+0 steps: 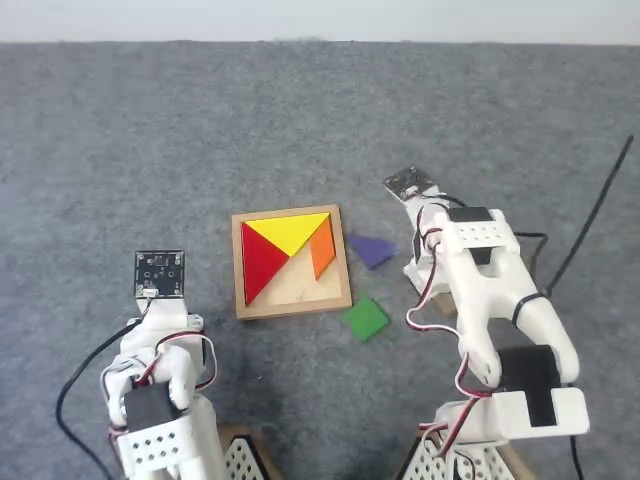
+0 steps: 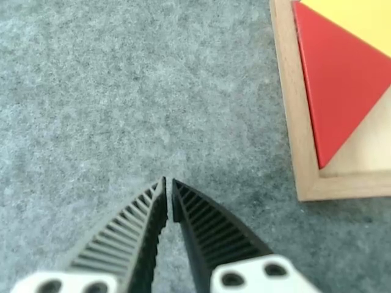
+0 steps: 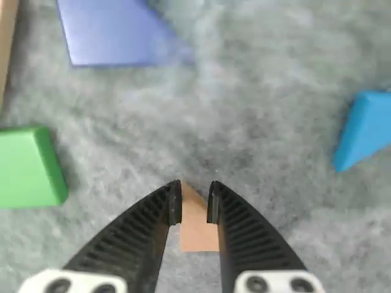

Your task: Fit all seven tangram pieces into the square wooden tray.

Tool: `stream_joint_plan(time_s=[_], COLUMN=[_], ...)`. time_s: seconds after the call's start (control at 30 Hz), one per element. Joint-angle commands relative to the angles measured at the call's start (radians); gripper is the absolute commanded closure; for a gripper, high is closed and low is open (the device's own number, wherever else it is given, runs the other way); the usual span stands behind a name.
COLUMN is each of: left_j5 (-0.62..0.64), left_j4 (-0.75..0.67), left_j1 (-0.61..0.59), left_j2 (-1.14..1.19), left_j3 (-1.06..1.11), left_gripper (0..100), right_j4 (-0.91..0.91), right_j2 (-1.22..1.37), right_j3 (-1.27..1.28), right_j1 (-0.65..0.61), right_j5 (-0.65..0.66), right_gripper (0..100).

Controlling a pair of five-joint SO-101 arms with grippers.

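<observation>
In the lower left of the high view the left arm sits low. Its left hand [image 2: 168, 182] is squeezed shut with nothing in it. It points at the grey surface [image 1: 150, 130], near the lower left corner of the tray. On the right side of the high view the right arm bends in toward the middle. Its right hand [image 3: 194, 186] has a small tan piece [image 3: 197, 229] between its two fingers. It looks like the hand is pinching that piece, low down by the surface. A little farther on lie three loose pieces. A green square [image 1: 365, 318] is just below the tray's lower right corner. A purple piece [image 1: 372, 250] is just beside the tray's right edge. A blue piece [image 3: 366, 128] lies on the other side of the hand from the green one. Farther away, in the middle of the high view, is the square wooden tray [image 1: 295, 306]. Three pieces are already in it: a red triangle [image 1: 260, 265] on the left, a yellow triangle [image 1: 290, 232] along the top, and an orange piece [image 1: 322, 250] on the right. The lower part of the tray is bare wood. I think the step now is picking up the tan piece. Next the hand needs to lift it and carry it over to the bare part of the tray. Then it must turn the piece so the edges line up, and set it down flat. Four pieces are left to put in.
</observation>
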Motion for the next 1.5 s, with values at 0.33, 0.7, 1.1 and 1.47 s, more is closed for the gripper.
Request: stream_joint_plan(time_s=[0.33, 0.7, 1.1, 1.47], left_j5=[-0.009, -0.009, -0.009, -0.009], left_j4=[0.005, 0.005, 0.005, 0.005], left_j1=[-0.003, -0.003, -0.003, -0.003], left_j2=[-0.018, -0.018, -0.018, -0.018], left_j3=[-0.008, -0.008, -0.008, -0.008], left_gripper=[98, 98, 98, 98], right_j4=[0.257, 0.229, 0.189, 0.076], right_j2=[-0.036, -0.134, -0.085, 0.136], right_j3=[-0.002, 0.005, -0.005, -0.081], right_j1=[-0.004, 0.024, 0.028, 0.062], right_j5=[0.677, 0.68, 0.819, 0.819], right_gripper=[80.8, 80.7, 80.7, 80.9])
